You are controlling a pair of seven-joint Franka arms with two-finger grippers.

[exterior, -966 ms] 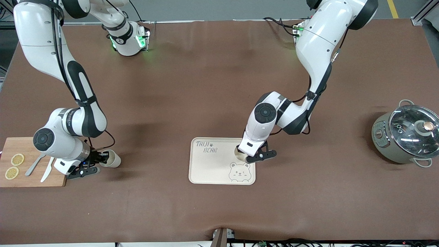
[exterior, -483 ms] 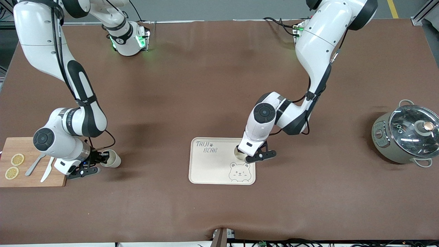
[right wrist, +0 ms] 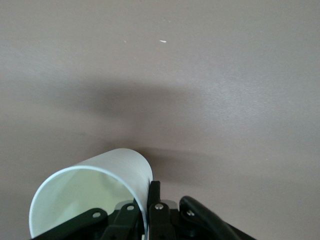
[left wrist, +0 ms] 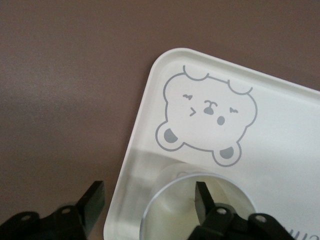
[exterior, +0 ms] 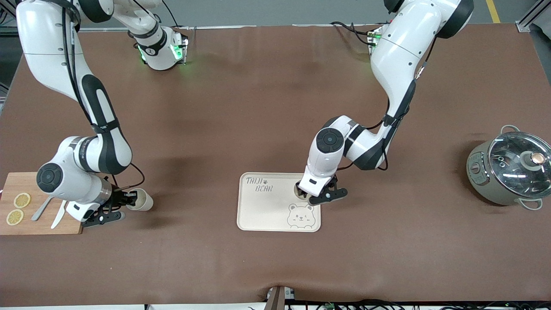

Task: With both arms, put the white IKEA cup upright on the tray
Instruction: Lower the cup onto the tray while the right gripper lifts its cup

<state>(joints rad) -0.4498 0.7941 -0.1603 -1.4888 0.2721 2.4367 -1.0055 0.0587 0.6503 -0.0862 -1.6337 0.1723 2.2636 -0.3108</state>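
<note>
A white cup [exterior: 301, 192] stands upright on the cream "TAIJI BEAR" tray [exterior: 267, 206], above the bear face. My left gripper [exterior: 314, 196] is open astride its wall. In the left wrist view the left gripper [left wrist: 148, 200] has one finger inside the cup [left wrist: 175, 210] and one outside, over the tray's edge [left wrist: 280, 130]. My right gripper [exterior: 125, 201] is shut on the rim of a second white cup [exterior: 143, 201]. It holds that cup on its side, low over the mat beside the cutting board. In the right wrist view the right gripper [right wrist: 148, 197] pinches the cup wall [right wrist: 85, 195].
A wooden cutting board [exterior: 43, 215] with lemon slices [exterior: 21, 200] and cutlery [exterior: 43, 206] lies at the right arm's end. A grey pot with a glass lid [exterior: 510, 170] stands at the left arm's end.
The right arm's wrist has swung slightly toward the cutting board while its cup has hardly moved. The left arm has shifted a little over the tray's cup.
</note>
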